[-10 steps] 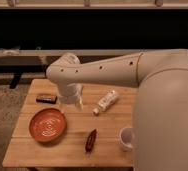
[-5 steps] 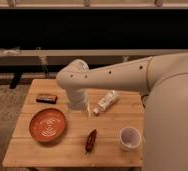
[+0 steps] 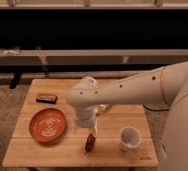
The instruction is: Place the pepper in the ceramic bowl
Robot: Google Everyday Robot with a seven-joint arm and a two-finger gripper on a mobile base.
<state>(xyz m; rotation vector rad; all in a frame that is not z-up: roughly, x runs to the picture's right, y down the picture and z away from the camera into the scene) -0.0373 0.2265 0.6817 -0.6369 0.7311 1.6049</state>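
Note:
The pepper (image 3: 89,142), a small dark red-brown chili, lies on the wooden table (image 3: 62,150) near its front edge. The ceramic bowl (image 3: 47,125), a wide orange dish with pale swirl lines, sits at the table's left. My gripper (image 3: 90,131) hangs from the white arm straight above the pepper, still well clear of it and to the right of the bowl. The arm's wrist hides most of the gripper.
A small white cup (image 3: 130,138) stands at the front right. A flat black rectangular object (image 3: 46,98) lies at the back left. A white object (image 3: 103,107) peeks out behind the arm. A dark wall and rails lie beyond the table.
The arm has swung right and forward, and the gripper has come down from over the table's back to over the pepper, still well above it. The white cup is now fully in view.

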